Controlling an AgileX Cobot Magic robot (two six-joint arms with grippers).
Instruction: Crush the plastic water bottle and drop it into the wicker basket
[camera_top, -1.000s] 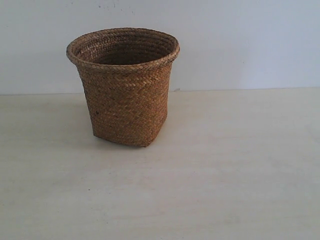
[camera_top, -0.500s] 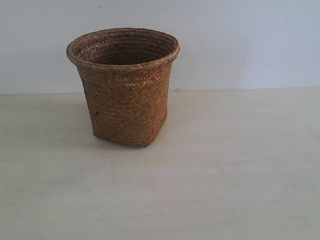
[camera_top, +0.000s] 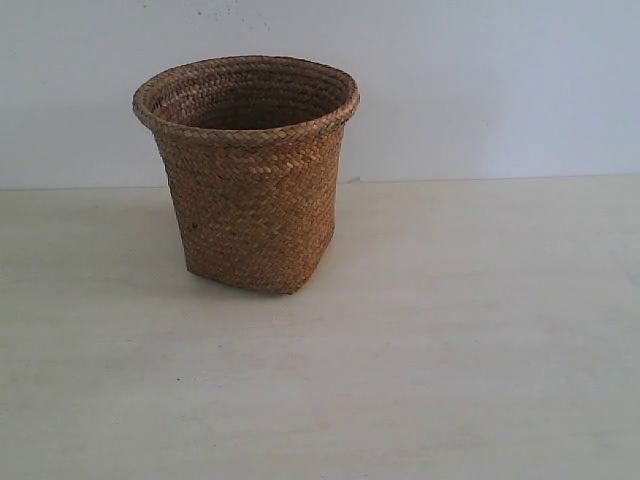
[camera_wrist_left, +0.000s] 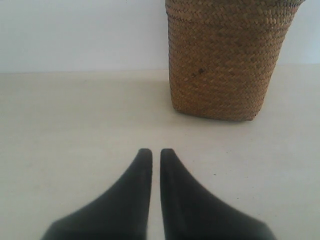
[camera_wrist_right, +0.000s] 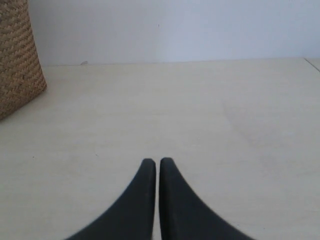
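The wicker basket (camera_top: 255, 200) stands upright on the pale table (camera_top: 480, 350), at about ten o'clock from the middle of the exterior view, with its round braided rim uppermost and its squarish base flat on the surface. The table around it carries nothing else that can be seen.

The plastic water bottle appears in none of the three views. The exterior camera looks at the basket from too low an angle to show its floor; only the far inner wall below the rim is visible. The bottle may lie inside, but that cannot be told from here.

The left gripper (camera_wrist_left: 155, 152) has its two dark fingers drawn together with only a thin slit between them, and it holds nothing. It is held well above the bare table with the basket's woven wall in front of it. The right gripper (camera_wrist_right: 157, 161) is likewise closed and empty, with one side of the basket at the edge of its view.

As a judgement, this is either the very start, before a bottle is in reach, or the very end, after the drop. If it is the start, the next move calls for finding the bottle, spreading the fingers of both grippers wide enough to take it, and squeezing it between the two arms. Only then would it be carried over the rim at ten o'clock.
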